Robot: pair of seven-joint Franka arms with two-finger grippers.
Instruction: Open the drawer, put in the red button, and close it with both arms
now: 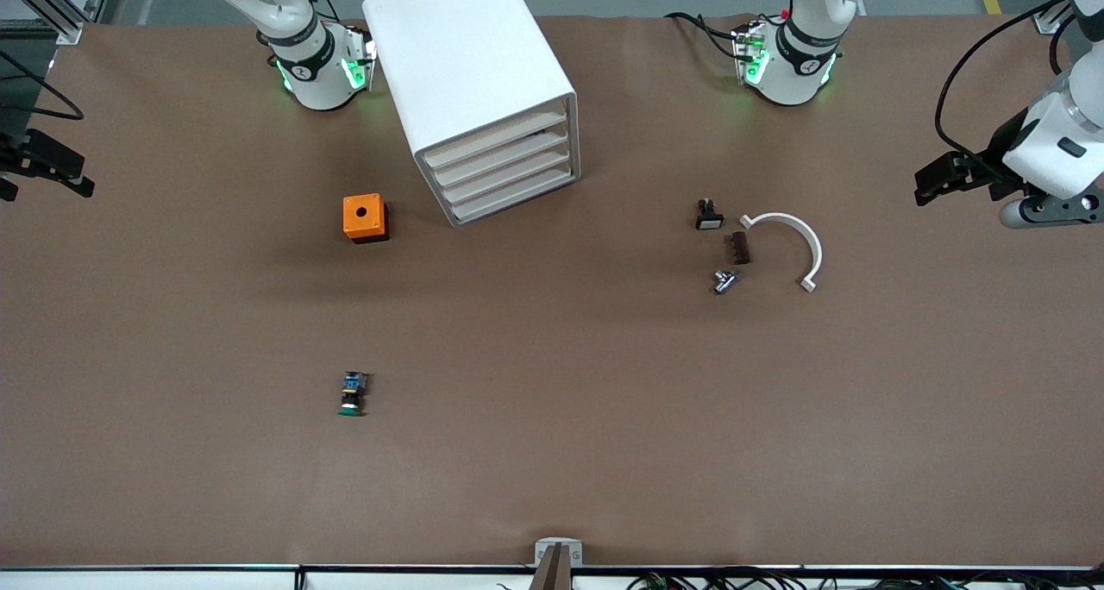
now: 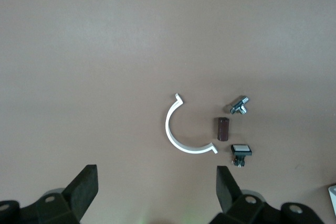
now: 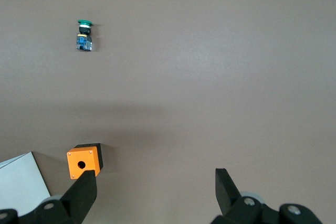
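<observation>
Nearest the camera lies the green-capped switch [image 1: 352, 394], and there's the danger: no red button shows anywhere, so a wrong pick looms. The left gripper [image 2: 157, 182] hangs released over the table's left-arm end. The right gripper [image 3: 156, 184] hangs released over the right-arm end.

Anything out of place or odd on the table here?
Yes: no red-capped button shows. The only capped switch is green, lying on its side nearer the camera than the orange box. The drawer cabinet sits skewed, drawers shut.
</observation>
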